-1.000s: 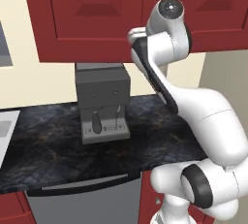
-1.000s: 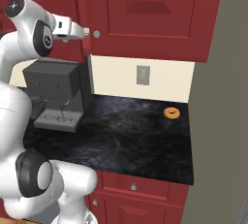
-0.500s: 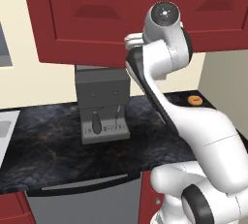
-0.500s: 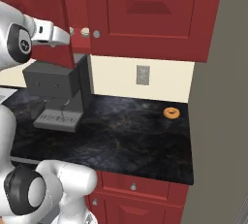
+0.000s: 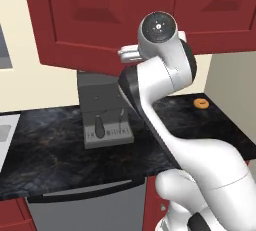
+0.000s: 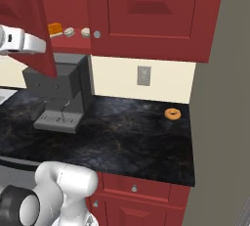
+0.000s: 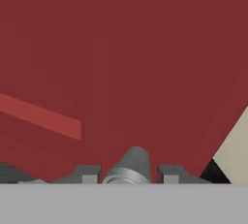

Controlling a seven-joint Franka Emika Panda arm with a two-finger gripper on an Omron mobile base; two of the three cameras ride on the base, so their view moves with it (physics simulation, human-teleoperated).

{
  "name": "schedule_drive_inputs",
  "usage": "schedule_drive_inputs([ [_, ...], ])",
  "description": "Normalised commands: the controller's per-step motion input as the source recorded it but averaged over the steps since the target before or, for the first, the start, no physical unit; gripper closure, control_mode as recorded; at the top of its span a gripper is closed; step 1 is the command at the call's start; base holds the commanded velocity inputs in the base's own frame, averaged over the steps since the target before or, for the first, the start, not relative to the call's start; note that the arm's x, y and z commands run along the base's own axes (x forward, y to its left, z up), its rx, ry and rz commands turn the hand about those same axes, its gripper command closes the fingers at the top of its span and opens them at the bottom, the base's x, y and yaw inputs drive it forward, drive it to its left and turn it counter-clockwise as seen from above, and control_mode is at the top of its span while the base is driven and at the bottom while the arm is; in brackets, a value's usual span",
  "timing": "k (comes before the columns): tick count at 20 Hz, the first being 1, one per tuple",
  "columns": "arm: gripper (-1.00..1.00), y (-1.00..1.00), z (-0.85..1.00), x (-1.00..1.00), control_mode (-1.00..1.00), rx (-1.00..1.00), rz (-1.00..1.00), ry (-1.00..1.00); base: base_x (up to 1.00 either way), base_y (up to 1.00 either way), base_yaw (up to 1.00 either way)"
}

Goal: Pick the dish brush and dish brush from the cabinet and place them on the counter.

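Observation:
The dark red cabinet's left door (image 6: 44,49) stands swung partly open. On the red inner shelf behind it lie two pale beige dish brush heads (image 6: 69,32) (image 6: 86,32) side by side, their handles hidden. My gripper (image 7: 128,173) is shut on the door's silver knob (image 7: 130,164), which sits between the two dark fingertips, with the door panel (image 7: 121,63) close ahead. In the right base view the white hand (image 6: 22,42) reaches the door from the left. The black veined counter (image 6: 122,132) runs below.
A small orange block (image 6: 54,28) sits on the shelf left of the brushes. A grey coffee machine (image 6: 61,93) (image 5: 102,110) stands on the counter under the cabinet. A donut (image 6: 172,114) lies at the far right. The right cabinet door (image 6: 146,10) is closed.
The arm has drawn back to the left with the knob, swinging the left door open. The shelf with the brush heads and the orange block has come into sight.

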Motion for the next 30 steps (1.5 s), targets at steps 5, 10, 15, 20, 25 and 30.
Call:
schedule_drive_inputs([
  [5,1.00,0.63,-0.06,-0.66,-1.00,-0.08,0.00,0.00,0.00,0.00,0.00],
  [10,1.00,0.65,0.00,-0.61,-1.00,-0.06,0.00,0.01,0.00,0.00,0.00],
  [15,1.00,0.61,-0.05,-0.42,-1.00,-0.06,0.00,0.06,0.00,0.00,0.00],
  [20,1.00,0.52,-0.18,-0.24,-1.00,-0.02,-0.02,0.01,0.00,0.00,0.00],
  [25,1.00,0.52,-0.24,-0.14,-1.00,0.00,-0.08,0.00,0.00,0.00,0.00],
  [30,1.00,0.58,-0.24,-0.12,-1.00,0.00,-0.08,0.00,0.00,0.00,0.00],
])
